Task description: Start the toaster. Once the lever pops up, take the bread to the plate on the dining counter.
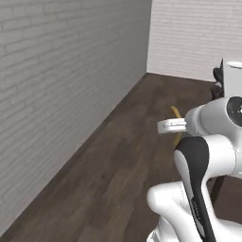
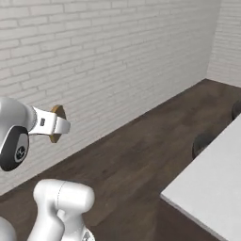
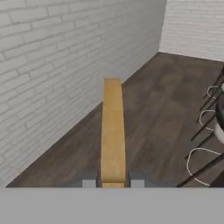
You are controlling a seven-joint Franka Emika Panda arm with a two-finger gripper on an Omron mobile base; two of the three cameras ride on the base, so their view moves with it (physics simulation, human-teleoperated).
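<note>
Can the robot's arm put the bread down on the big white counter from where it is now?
Probably not yet. The gripper is shut on the bread over bare floor by the brick wall, while the dining counter sits off to one side. Nothing blocks the way, but it looks too far.

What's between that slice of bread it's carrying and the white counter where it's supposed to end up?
Nothing visible. The gripper holds the bread over bare wood floor; the dining counter lies off to one side, stools at its edge.

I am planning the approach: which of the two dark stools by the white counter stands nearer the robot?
The stool at the counter's near corner; the other stool stands farther along its edge.
</note>
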